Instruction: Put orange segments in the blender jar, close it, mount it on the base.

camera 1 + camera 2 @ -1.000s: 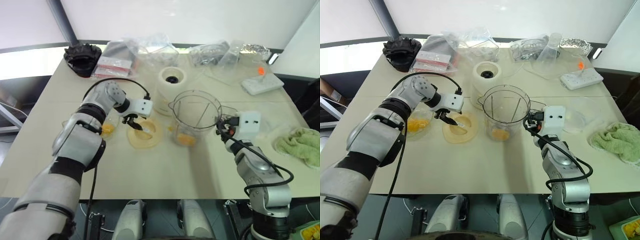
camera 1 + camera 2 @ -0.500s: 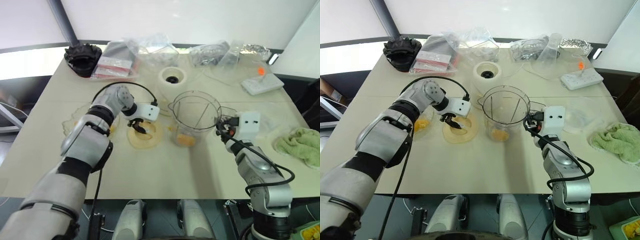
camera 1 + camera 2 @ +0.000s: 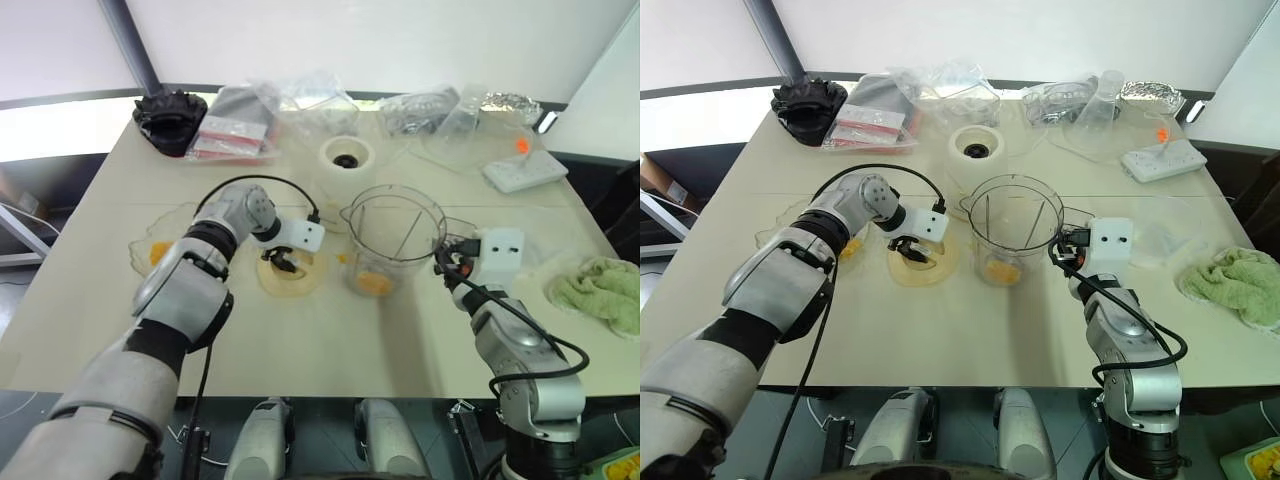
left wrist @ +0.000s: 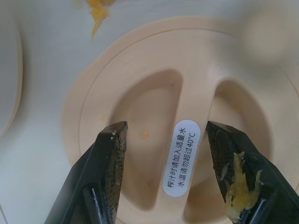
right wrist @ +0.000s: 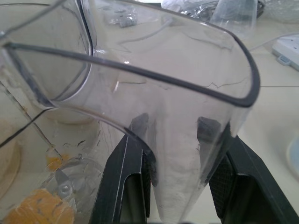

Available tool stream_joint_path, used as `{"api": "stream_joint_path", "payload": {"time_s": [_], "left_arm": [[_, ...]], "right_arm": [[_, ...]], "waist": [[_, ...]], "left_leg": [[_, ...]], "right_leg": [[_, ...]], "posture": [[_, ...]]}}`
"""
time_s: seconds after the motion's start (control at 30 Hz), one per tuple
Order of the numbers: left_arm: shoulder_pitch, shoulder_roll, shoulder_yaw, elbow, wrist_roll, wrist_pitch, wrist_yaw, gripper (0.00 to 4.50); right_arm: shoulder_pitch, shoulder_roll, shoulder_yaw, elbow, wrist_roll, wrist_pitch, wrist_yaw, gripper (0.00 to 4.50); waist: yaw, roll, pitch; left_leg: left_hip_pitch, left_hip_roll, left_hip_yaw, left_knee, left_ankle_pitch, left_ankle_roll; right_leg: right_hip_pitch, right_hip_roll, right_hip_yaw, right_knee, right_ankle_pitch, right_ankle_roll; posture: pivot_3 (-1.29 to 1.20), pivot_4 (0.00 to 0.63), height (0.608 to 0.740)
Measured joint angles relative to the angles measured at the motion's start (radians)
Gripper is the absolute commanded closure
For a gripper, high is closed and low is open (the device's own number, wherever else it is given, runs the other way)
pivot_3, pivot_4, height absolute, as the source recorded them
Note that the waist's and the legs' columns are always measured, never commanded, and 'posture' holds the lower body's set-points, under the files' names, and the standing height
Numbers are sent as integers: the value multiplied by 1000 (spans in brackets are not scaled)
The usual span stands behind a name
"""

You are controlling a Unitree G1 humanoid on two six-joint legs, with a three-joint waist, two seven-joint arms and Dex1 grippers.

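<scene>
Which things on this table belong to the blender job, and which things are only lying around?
For the job: blender jar, orange segments inside it, flat cream lid, base, left gripper, right gripper.

Lying about: plastic bags, green cloth, power strip, black glove.

In the left wrist view the lid (image 4: 168, 140) was cut off at the picture's lower edge, and the small print on its white label (image 4: 181, 158) was clear enough to read. The jar (image 5: 140, 107) ran past the top and side edges of the right wrist view, its clear handle covering the inner faces of the right gripper's (image 5: 180, 186) fingers. In the head views the left gripper (image 3: 912, 248) hid part of the lid, and the contents of the bags (image 3: 300, 100) at the tabletop's far edge were too small to tell.
</scene>
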Motion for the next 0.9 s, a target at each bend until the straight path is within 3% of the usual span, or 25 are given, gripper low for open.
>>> {"api": "stream_joint_path", "payload": {"time_s": [0.1,0.47,0.9], "left_arm": [[4,2,2,0,0,14,-7,4249],[-4,-3,80,15,-52,54,-63,4264],[-173,25,187,4,-151,55,-235,4264]], "right_arm": [[2,0,0,-1,-4,6,-3,3481],[3,-3,-11,-1,-9,4,0,3481],[-27,-23,-27,68,-17,-61,7,3481]], "waist": [[3,1,-1],[1,-1,0],[-2,-1,0]], "left_leg": [[5,2,-1,0,0,0],[0,0,-3,0,0,1],[-8,-2,-3,0,0,1]], "right_leg": [[6,-1,0,-1,-2,-3],[2,-1,0,-2,0,-2],[-5,-1,-2,-3,1,1]], "posture": [[0,150,740],[0,150,740],[0,150,740]]}}
